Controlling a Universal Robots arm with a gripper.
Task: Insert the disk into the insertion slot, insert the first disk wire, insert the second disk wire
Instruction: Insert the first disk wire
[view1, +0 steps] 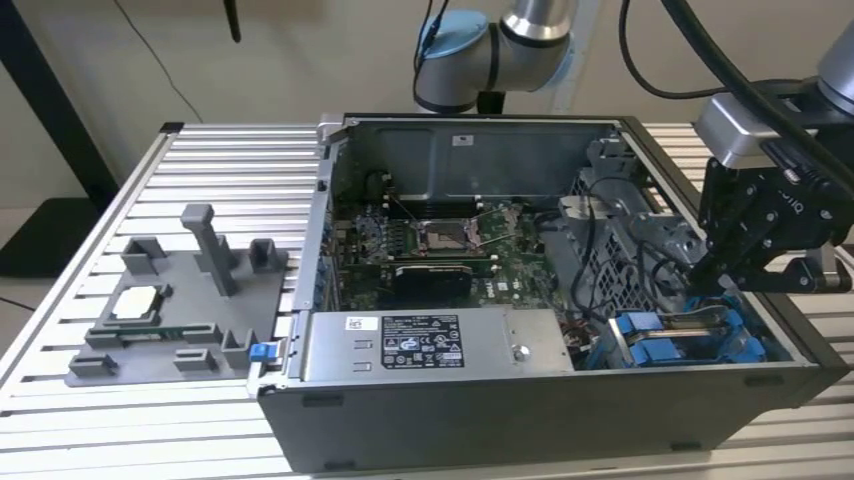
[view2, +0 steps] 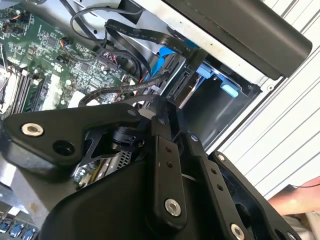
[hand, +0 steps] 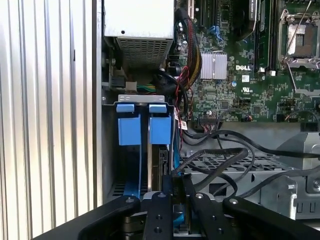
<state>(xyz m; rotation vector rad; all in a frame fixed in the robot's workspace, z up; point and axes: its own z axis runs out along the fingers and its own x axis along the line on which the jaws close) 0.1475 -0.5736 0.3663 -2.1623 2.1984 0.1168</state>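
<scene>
Robotics lab: slatted aluminium bench (view1: 200, 165)

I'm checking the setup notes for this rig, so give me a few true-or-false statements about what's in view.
1. The gripper hangs over the drive cage at the exterior view's right. True.
2. The case is closed by its side panel. False: it lies open, the motherboard showing.
3. Blue carriers sit in the drive cage. True.
4. The grey fixture tray stands inside the case. False: it stands on the table, at the exterior view's left of the case.
</scene>
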